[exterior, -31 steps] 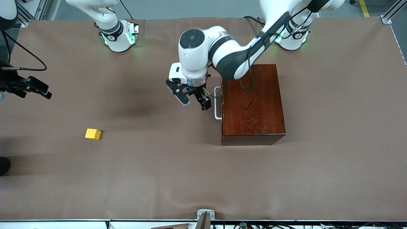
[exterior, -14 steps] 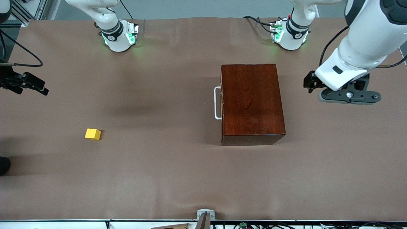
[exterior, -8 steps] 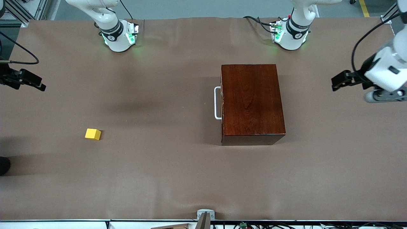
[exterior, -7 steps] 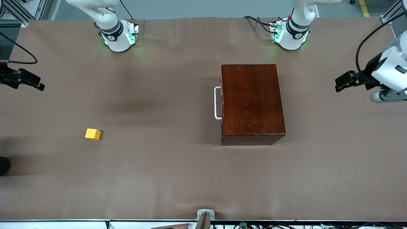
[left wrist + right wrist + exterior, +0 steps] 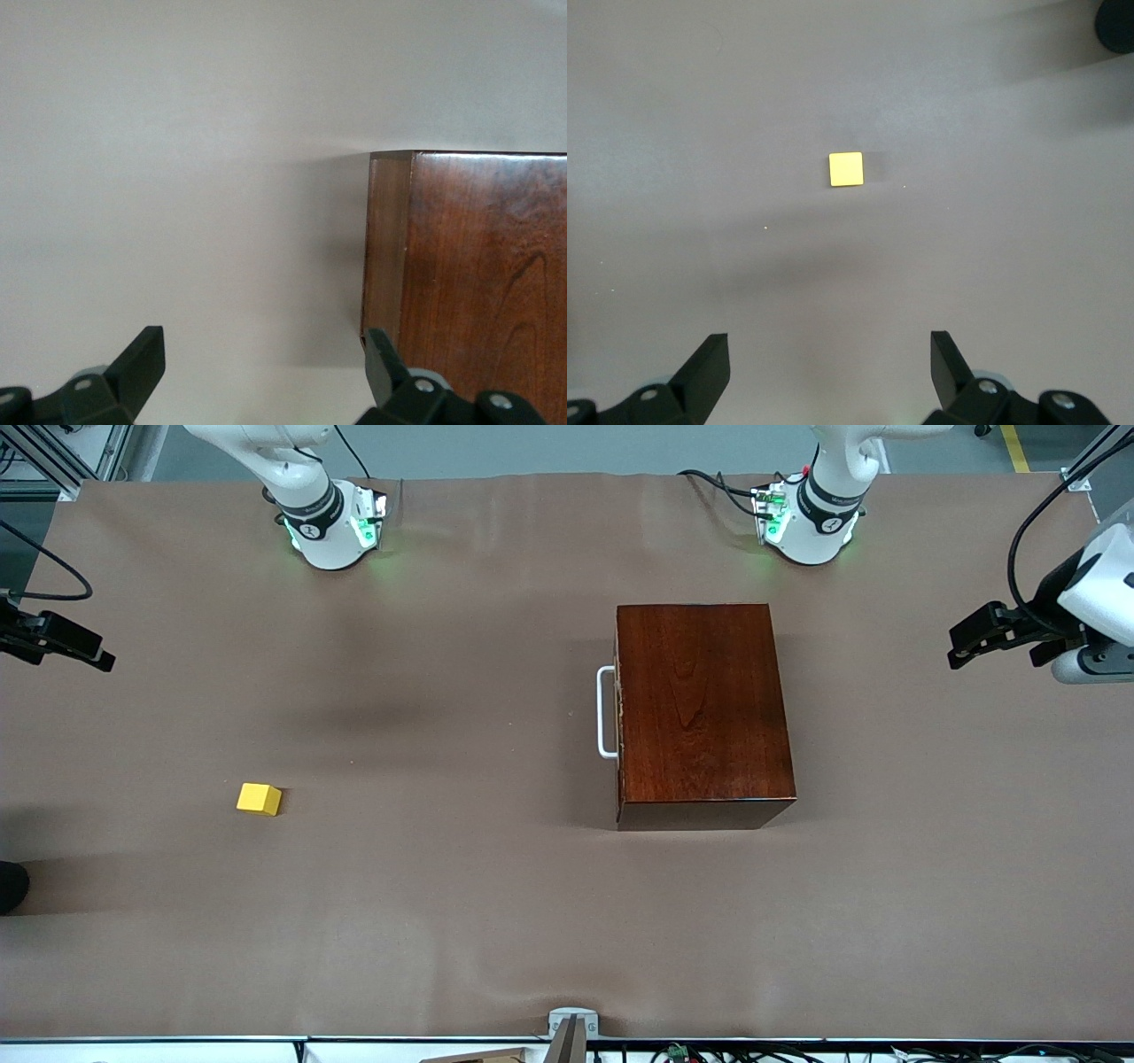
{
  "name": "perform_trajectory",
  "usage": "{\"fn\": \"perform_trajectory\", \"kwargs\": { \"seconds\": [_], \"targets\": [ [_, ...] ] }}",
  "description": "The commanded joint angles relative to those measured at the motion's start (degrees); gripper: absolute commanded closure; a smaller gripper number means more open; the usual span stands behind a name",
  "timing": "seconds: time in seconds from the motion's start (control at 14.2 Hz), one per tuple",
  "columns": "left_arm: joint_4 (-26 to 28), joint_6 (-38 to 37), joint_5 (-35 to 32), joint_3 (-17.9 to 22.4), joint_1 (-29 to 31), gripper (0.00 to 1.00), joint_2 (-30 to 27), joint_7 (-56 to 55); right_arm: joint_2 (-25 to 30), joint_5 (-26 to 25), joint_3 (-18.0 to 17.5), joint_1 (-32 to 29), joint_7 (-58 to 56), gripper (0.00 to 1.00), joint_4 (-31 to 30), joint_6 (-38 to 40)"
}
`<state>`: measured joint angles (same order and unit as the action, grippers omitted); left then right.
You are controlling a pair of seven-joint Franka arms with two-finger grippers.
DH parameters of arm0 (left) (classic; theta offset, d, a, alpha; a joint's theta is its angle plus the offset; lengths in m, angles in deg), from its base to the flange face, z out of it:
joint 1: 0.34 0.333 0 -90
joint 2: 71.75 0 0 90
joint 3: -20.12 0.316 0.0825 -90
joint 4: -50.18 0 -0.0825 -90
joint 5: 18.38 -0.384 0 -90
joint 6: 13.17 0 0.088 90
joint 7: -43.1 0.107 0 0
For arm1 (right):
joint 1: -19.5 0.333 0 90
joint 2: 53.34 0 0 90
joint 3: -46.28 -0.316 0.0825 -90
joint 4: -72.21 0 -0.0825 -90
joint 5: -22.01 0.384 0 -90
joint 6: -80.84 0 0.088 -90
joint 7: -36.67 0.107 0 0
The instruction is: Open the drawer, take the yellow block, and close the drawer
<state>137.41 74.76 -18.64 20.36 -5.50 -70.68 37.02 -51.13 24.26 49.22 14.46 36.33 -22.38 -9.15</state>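
The dark red-brown wooden box (image 5: 704, 708) stands toward the left arm's end of the table. Its drawer is shut, and its white bar handle (image 5: 606, 713) faces the right arm's end. The yellow block (image 5: 259, 799) lies on the bare table toward the right arm's end, outside the box. My left gripper (image 5: 964, 646) is open and empty in the air at the left arm's end of the table; its wrist view shows a corner of the box (image 5: 478, 266) beside the gripper (image 5: 266, 372). My right gripper (image 5: 93, 654) is open and empty; its wrist view shows the gripper (image 5: 830, 367) above the block (image 5: 846, 169).
Brown cloth (image 5: 496, 921) covers the whole table. A dark round object (image 5: 11, 886) sits at the table's edge at the right arm's end, and it also shows in the right wrist view (image 5: 1116, 22). Both arm bases (image 5: 332, 522) stand farthest from the front camera.
My left arm has swung from beside the drawer handle to the left arm's end of the table, its gripper open. My right gripper has drifted slightly. The box and block have not moved.
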Motion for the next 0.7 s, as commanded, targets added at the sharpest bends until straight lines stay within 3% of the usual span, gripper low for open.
{"fn": "perform_trajectory", "kwargs": {
  "seconds": [0.0,0.63],
  "targets": [
    [1.45,1.19,0.35,0.46,-0.46,0.0,-1.07,0.19,0.17,-0.58,-0.83,-0.41,0.25,0.0,0.72,0.96],
    [0.75,1.19,0.35,0.54,-0.28,0.0,-0.63,0.01,-0.45,-0.49,-1.0,1.17,0.25,0.0,0.64,0.96]
  ]
}}
